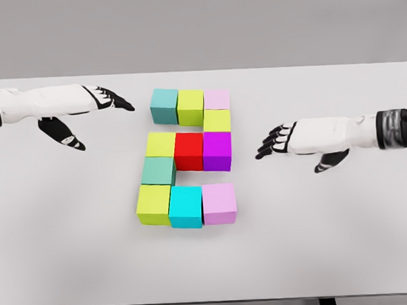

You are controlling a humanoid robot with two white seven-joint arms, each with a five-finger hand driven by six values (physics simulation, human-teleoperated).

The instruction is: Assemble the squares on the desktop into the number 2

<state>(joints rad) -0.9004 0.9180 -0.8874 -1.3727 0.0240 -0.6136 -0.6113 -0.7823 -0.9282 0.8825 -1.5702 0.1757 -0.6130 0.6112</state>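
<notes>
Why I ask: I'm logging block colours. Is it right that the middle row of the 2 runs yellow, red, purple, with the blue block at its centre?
Not quite. In the head view the centre of the middle row is the red block, between the yellow block and the purple block; it is not blue.

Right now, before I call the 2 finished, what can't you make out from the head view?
- Left hand and right hand: forearms cut off by the picture's side edges.
- Table: legs cropped at the bottom.
- Teal cube in the left column: whether it sits flush with its neighbours is too fine to tell.
</notes>
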